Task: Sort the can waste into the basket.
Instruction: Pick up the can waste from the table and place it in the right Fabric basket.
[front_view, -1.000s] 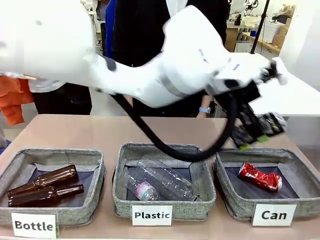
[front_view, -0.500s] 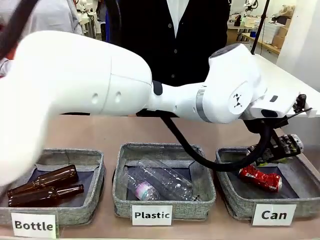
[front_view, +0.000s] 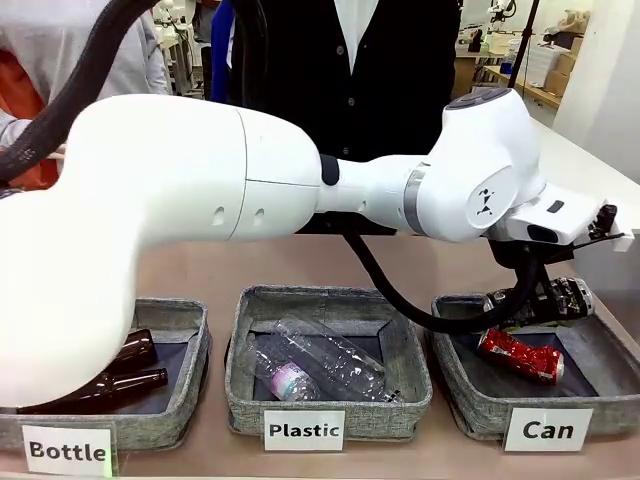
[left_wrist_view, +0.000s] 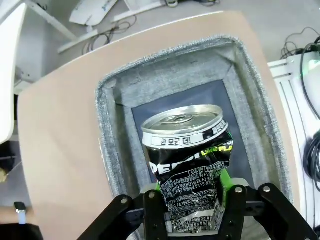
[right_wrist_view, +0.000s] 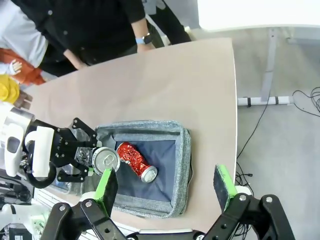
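Moved: left arm swung down over the right-hand bin since a second ago, black can carried along.
Bottle bin (front_view: 190, 330): two brown glass bottles (front_view: 120, 385).
Plastic bin (front_view: 330, 415): clear plastic bottles (front_view: 320, 365).
Square grey fabric "Can" basket (front_view: 470, 410): crushed red drink can (front_view: 520, 355) on its dark floor.
Left gripper (left_wrist_view: 192, 210): over the basket, crushed black drink can (left_wrist_view: 190, 160) between its green pads; grip or release, cannot tell.
Right gripper (right_wrist_view: 165, 187): spread wide, nothing held, high above the bench (right_wrist_view: 165, 90).

Front view: fixed cam at table's near edge, facing across three bins toward person. Left wrist view: close, looking down into Can basket (left_wrist_view: 175, 90). Right wrist view: high, farther off, looking down. All three share the basket (front_view: 470, 400) (right_wrist_view: 182, 165) & table's corner.
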